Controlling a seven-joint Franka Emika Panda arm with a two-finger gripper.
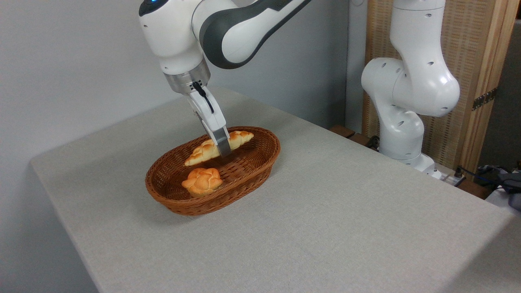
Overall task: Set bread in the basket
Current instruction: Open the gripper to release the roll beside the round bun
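Nearest us we note the grey cloth-covered table [325,228]. On it sits the oval reddish-brown woven wicker basket [179,203]. In its near half lies a small round orange flower-shaped bun [202,181]. Behind the bun, inside the basket along its far side, we see the long braided golden-brown loaf [203,152]. The white two-finger gripper [224,150] stands at the loaf's middle, jaws narrow and opening around it. Farther right stands the white arm base [401,134]
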